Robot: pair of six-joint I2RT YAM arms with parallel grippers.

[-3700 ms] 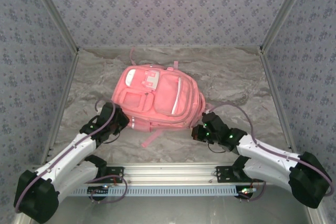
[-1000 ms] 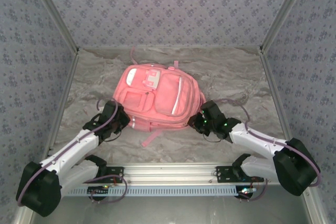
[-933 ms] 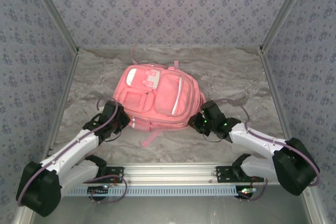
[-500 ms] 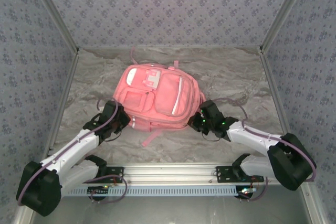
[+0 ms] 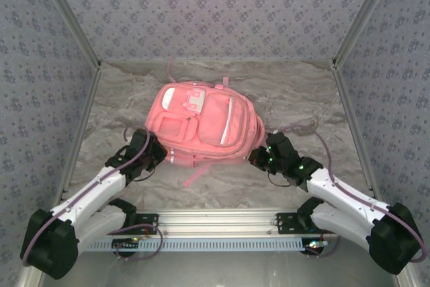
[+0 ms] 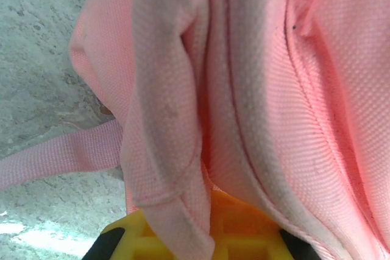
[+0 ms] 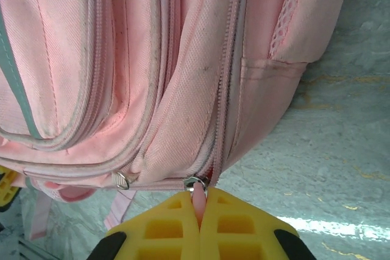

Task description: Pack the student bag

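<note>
Jaws tight: L bag (image 6: 256, 89) fold, R zip-pull (image 7: 199, 201)

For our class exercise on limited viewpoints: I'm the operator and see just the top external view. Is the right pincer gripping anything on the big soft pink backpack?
Observer: Yes. The right wrist view shows the right pincer shut on the small pink zip pull tab of the big soft pink backpack.
Operator: Is that zip open?
Observer: The stretch running up from the metal slider looks closed.
Operator: And the left pincer?
Observer: The left pincer is shut on a fold of the backpack's fabric.
</note>
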